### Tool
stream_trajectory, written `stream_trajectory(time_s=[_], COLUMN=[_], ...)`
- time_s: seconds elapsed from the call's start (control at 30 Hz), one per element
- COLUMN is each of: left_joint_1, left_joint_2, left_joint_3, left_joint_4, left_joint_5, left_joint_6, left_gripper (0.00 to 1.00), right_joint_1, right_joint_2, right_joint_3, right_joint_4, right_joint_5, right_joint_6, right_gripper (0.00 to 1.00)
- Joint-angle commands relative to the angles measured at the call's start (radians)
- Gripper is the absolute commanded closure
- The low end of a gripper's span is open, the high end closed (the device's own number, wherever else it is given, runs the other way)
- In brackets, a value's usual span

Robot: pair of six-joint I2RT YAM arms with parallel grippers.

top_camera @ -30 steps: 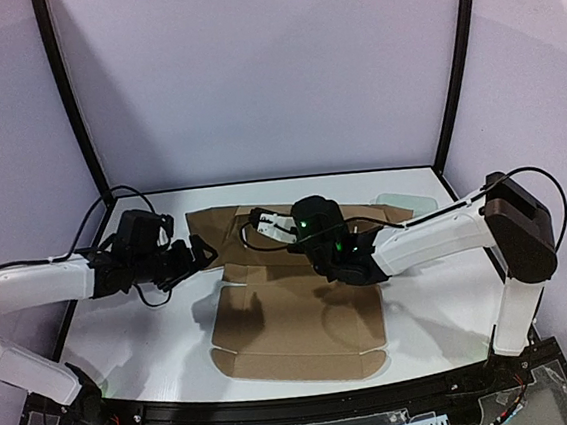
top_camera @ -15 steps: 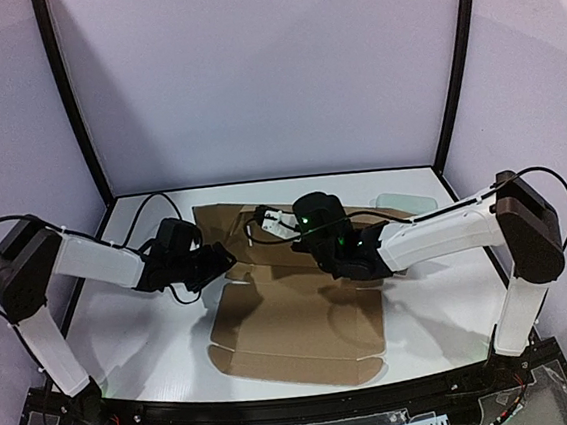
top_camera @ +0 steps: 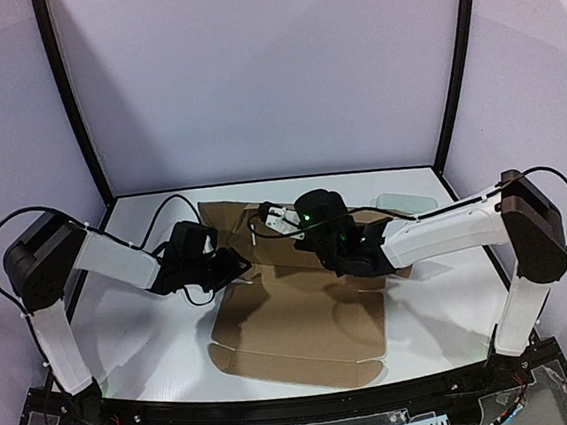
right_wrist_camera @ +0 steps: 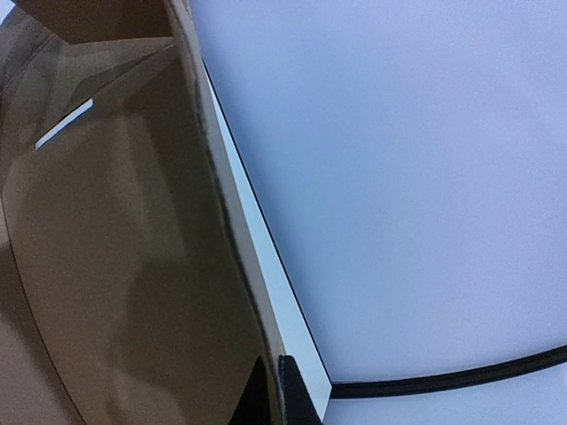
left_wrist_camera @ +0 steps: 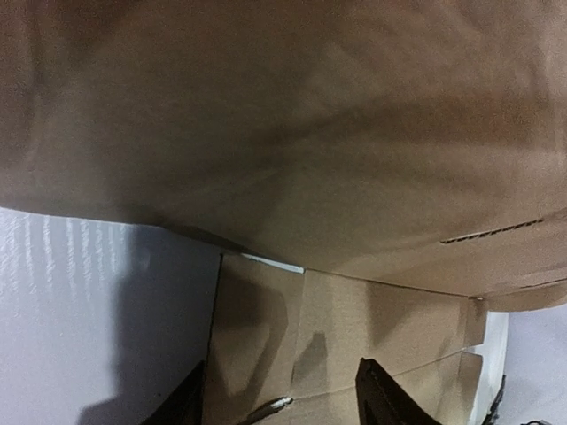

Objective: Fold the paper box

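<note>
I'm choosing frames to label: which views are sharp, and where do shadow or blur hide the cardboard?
Top external view: sharp, evenly lit, soft shadows on the paper box. Left wrist view: cardboard too close, upper half blurred and dim, a dark shadow on the table. Right wrist view: box wall soft and shaded beside a bright plain backdrop.

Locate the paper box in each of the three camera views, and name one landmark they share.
Top external: the paper box lies mid-table, between the two arms.
Left wrist: the box fills nearly the whole frame, a raised panel above, flat flaps below.
Right wrist: the box takes the left half, its edge running top to bottom.
Shared landmark: the white table beside the cardboard.
</note>
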Motion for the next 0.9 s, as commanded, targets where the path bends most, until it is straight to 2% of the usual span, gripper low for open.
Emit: stream_trajectory(time_s=[0.0,0.1,0.17,0.23,0.37,0.63,0.77,0.87], left_joint_1=[-0.024,-0.052,-0.075,-0.11,-0.167,-0.246,-0.294,-0.308], left_joint_2=[0.029,0.029,0.029,0.027,0.027,0.033,0.041,0.053], left_joint_3=[0.039,0.105,0.146,0.18,0.226,0.157,0.17,0.184], left_joint_4=[-0.054,-0.164,-0.241,-0.3,-0.38,-0.197,-0.189,-0.189], left_joint_5=[-0.031,-0.112,-0.186,-0.265,-0.452,-0.587,-0.717,-0.74], left_joint_6=[0.036,0.093,0.127,0.161,0.234,0.413,0.496,0.523], left_gripper=[0.47,0.54,0.66,0.73,0.79,0.96,0.97,0.97], right_joint_1=[-0.001,-0.001,-0.001,-0.001,0.0,-0.001,-0.001,-0.002], right_joint_2=[-0.013,-0.017,-0.02,-0.024,-0.03,-0.022,-0.018,-0.014], right_joint_3=[-0.006,-0.006,-0.006,-0.01,-0.019,-0.017,-0.021,-0.025], right_joint_4=[-0.079,-0.093,-0.107,-0.112,-0.116,-0.122,-0.129,-0.124], right_joint_5=[-0.021,-0.022,-0.022,-0.022,-0.022,-0.022,-0.024,-0.022], right_joint_6=[0.055,0.066,0.077,0.08,0.09,0.096,0.097,0.089], right_gripper=[0.99,0.99,0.99,1.0,1.0,1.0,1.0,1.0])
